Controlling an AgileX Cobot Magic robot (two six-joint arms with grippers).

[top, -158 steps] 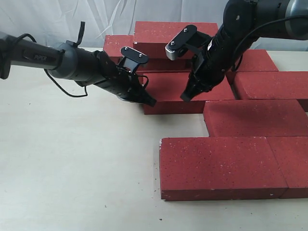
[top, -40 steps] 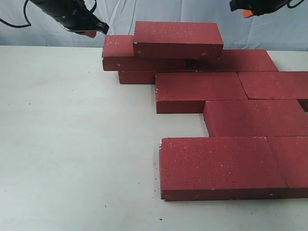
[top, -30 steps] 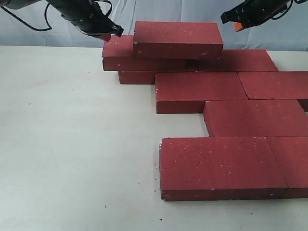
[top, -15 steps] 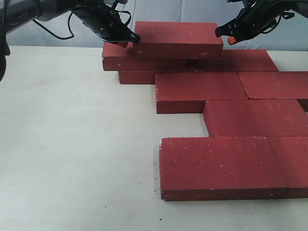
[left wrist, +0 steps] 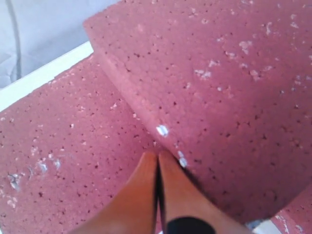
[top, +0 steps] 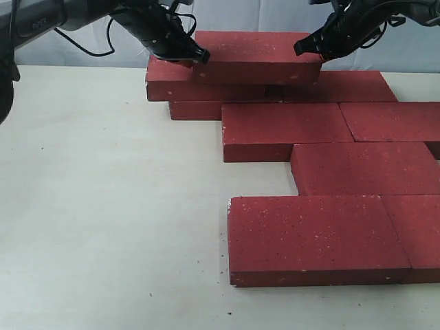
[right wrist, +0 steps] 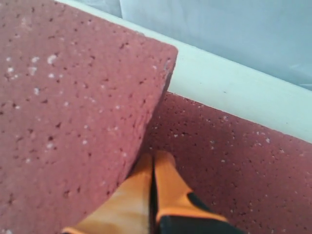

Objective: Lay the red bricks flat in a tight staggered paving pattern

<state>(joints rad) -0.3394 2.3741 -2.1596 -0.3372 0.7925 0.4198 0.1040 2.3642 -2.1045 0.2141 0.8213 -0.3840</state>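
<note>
Several red bricks lie flat on the table in staggered rows, such as the front brick [top: 313, 237] and the middle brick [top: 285, 127]. One top brick [top: 254, 55] is stacked on others at the back. My left gripper [top: 199, 55] is shut, its orange tips [left wrist: 157, 158] pressed against the left end of that top brick [left wrist: 219, 83], over the lower brick [left wrist: 73, 161]. My right gripper [top: 302, 49] is shut too, its tips [right wrist: 155, 158] against the right end of the top brick [right wrist: 68, 112]. Neither holds anything.
A pale table [top: 103, 206] spreads to the left and front. A light curtain [top: 234, 14] hangs behind the stack. The bricks on the right run past the frame edge [top: 419, 234].
Both grippers came down from above the stack and closed in on the two ends of the top brick. Earlier still they had left the middle brick. The middle brick has moved to the right.
</note>
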